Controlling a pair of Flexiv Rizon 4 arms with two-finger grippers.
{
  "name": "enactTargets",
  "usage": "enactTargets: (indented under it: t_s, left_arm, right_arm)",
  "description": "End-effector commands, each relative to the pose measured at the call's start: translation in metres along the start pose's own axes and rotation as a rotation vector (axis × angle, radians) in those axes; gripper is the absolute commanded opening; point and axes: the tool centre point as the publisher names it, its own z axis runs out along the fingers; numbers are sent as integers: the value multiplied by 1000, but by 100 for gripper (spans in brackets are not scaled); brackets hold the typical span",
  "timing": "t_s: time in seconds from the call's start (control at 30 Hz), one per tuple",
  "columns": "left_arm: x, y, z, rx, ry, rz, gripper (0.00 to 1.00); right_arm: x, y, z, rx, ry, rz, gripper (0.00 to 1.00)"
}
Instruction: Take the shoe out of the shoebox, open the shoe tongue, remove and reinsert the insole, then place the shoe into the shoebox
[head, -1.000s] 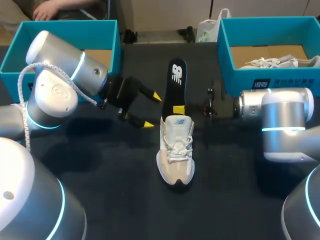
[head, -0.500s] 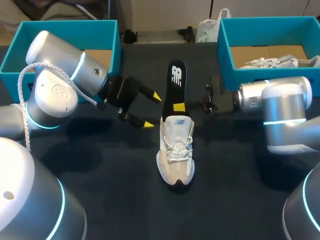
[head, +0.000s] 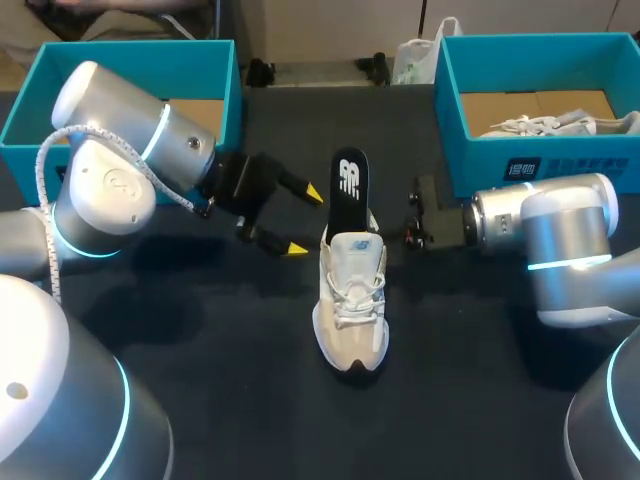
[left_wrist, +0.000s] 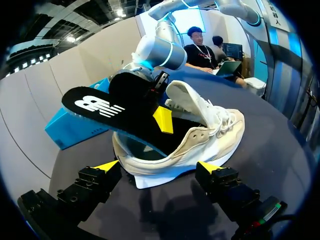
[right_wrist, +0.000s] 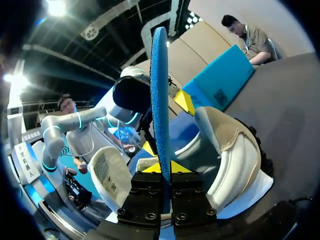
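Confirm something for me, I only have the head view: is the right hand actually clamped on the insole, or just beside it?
Observer: Clamped. In the right wrist view the right hand is shut on the insole, which stands edge-on between its two fingers.
Operator: Is the insole's lower end inside the shoe, or resting on the collar?
Observer: Inside. The left wrist view shows it slanting down into the opening of the shoe, with the rest sticking out past the heel.
Operator: And the tongue?
Observer: In that same view the tongue is lifted up and forward, and the insole passes beneath it.
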Motion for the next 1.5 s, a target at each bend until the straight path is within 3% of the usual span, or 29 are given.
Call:
enactTargets:
  t_s: [0.03,0.2,0.27,0.37,0.8,0.9,1.33,1.5]
  left_arm:
    - [0,-1,0,-4,2,0,100]
    - [0,-1,0,-4,2,0,100]
    - [0,-1,0,-4,2,0,100]
    - [0,-1,0,-4,2,0,100]
    - [0,-1,0,-4,2,0,100]
    - [0,-1,0,-4,2,0,100]
    - [0,-1,0,-4,2,0,100]
    - [0,-1,0,-4,2,0,100]
  right_arm:
    - [2,-6,3,-1,-5,8,0]
    - [2,4,0,-6,-18,-16,0]
    - [3,10,-2,-5,-27,-32,18]
    - [5,17,-3,0,-38,-54,23]
    - [-2,41,-4,29,-11,-92,18]
    - [-6,39,-3,34,12,-79,0]
    - [1,7,7,97,64,49,0]
    - [3,-6,9,80,51,73,0]
